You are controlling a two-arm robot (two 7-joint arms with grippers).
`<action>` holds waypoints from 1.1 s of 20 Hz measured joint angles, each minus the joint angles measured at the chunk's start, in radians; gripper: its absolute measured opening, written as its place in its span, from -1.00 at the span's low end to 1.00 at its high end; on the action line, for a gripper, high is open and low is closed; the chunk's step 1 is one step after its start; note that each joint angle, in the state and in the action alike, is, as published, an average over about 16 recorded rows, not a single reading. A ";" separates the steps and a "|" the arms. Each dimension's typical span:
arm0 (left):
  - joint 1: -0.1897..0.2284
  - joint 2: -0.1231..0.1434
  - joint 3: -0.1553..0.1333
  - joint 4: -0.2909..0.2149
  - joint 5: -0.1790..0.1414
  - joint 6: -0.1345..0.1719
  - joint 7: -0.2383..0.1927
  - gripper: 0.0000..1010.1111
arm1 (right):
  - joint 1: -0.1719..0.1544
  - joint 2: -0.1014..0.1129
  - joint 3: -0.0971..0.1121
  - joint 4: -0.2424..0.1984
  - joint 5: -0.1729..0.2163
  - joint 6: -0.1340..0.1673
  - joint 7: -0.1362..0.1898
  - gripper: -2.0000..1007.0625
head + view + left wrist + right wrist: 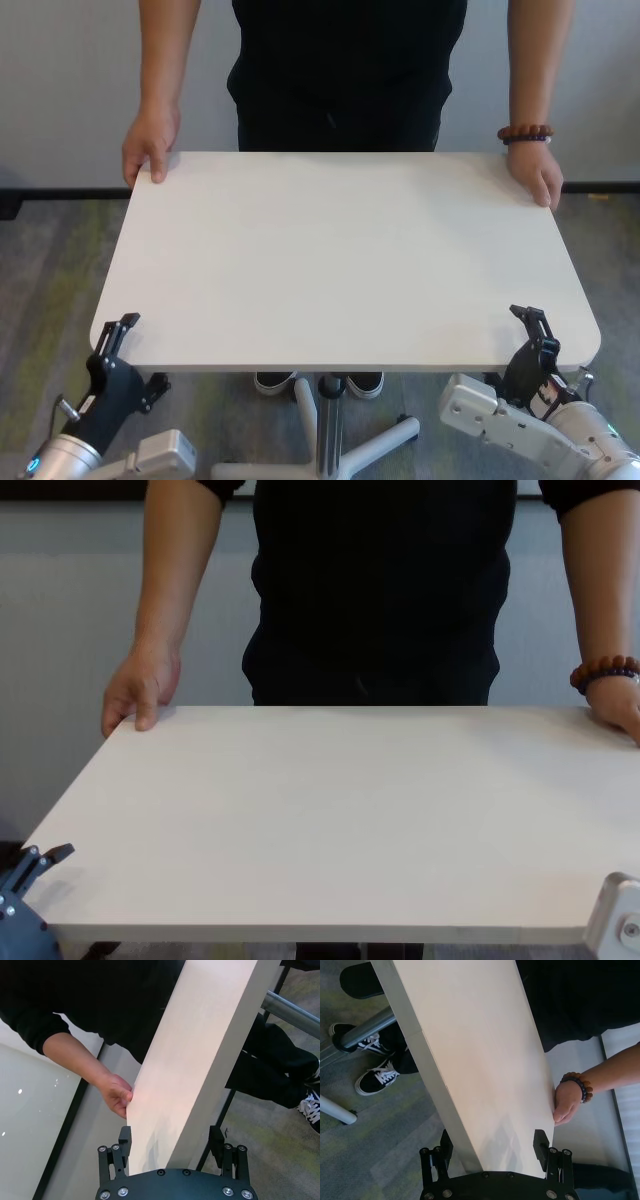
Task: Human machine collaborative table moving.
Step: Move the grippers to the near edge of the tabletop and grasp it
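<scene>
The white table (340, 260) stands between me and the human (345, 70), who is in a black shirt and holds both far corners, with a beaded bracelet (525, 132) on one wrist. My left gripper (115, 340) is at the near left corner and my right gripper (535, 335) at the near right corner. In the left wrist view the left gripper (171, 1140) straddles the table's edge (190, 1070) with its jaws spread, a gap on one side. In the right wrist view the right gripper (492, 1142) straddles the tabletop (485, 1060) the same way.
The table's metal pole (330, 420) and its white base legs (385, 440) stand on grey-green carpet close in front of my body. The human's shoes (275, 381) are under the table. A pale wall (60, 90) is behind the human.
</scene>
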 joint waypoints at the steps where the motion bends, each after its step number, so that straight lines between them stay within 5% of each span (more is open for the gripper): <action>1: 0.000 0.000 0.000 0.000 0.000 0.000 0.000 0.98 | -0.002 -0.001 0.001 -0.002 -0.004 0.001 0.000 0.99; 14: 0.000 0.000 0.000 0.000 0.000 0.000 0.000 0.98 | -0.032 -0.005 0.008 -0.023 -0.071 0.018 -0.004 0.99; 22: 0.000 0.000 0.000 0.000 0.000 0.000 0.000 0.98 | -0.050 -0.015 0.023 -0.025 -0.078 -0.004 -0.025 0.99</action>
